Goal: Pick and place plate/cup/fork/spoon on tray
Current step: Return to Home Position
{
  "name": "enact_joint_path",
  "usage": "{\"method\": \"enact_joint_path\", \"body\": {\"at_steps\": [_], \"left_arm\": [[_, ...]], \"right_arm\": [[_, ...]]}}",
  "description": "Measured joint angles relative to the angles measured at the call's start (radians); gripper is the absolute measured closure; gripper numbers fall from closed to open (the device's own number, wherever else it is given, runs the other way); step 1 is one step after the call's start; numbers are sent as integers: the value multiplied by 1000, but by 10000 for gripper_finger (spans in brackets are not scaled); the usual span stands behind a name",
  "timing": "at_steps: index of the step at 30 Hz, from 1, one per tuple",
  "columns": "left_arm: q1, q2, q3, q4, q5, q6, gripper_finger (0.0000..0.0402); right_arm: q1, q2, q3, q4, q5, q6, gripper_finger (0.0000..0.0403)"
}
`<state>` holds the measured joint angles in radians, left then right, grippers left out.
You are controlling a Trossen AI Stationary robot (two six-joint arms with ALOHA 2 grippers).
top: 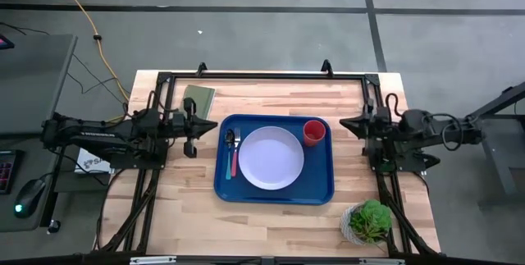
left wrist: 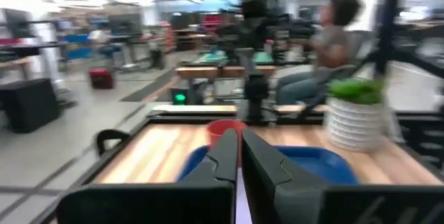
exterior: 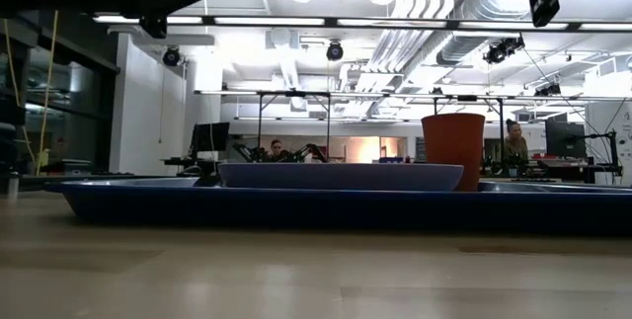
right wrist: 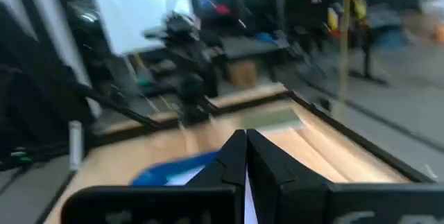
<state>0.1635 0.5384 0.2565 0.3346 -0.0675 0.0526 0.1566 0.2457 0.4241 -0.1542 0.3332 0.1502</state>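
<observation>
- Blue tray (top: 321, 185) lies in the middle of the wooden table (top: 189, 224) in my high view. The plate (top: 271, 157) sits at its centre and the cup (top: 313, 132) stands upright in the corner nearest the right gripper (top: 344, 122). The spoon (top: 229, 163) and fork (top: 235, 163) lie side by side along the left rim, spoon outermost.
- Same view: the left gripper (top: 197, 134) hovers just off the tray's left edge and the right one just off its right edge. An olive pad (top: 198, 99) and a potted plant (top: 368, 221) lie apart from the tray.
- Low view: plate and cup rest on the tray, and both arms hang above the table.
- Left wrist view: I read the pincer as narrow, fingers nearly together and holding nothing, with the cup beyond.
- Right wrist view: fingers pressed together, empty, with tray and pad ahead.
</observation>
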Motion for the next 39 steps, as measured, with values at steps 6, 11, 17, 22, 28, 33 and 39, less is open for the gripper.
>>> {"method": "enact_joint_path", "body": {"at_steps": [6, 11, 17, 22, 28, 33, 39], "left_arm": [[0, -29, 0, -22, 135, -24, 402], [0, -139, -41, -67, 131, -52, 402], [-2, -299, -228, 52, 128, -148, 402], [-43, -360, -243, -22, 128, -166, 402], [-114, -376, -245, -47, 116, -112, 402], [-128, -376, -245, -47, 99, -120, 402], [-128, -375, -245, -57, 98, -128, 402]], "right_arm": [[0, -79, -48, 1, 3, -16, 402], [0, -115, -47, -66, -3, 28, 402], [0, -124, -47, -106, 6, 56, 403], [0, -123, -47, -106, 6, 59, 403], [0, -123, -46, -138, -1, 85, 403], [0, -131, -46, -190, -1, 142, 403], [0, -160, -46, -178, 2, 107, 403]]}}
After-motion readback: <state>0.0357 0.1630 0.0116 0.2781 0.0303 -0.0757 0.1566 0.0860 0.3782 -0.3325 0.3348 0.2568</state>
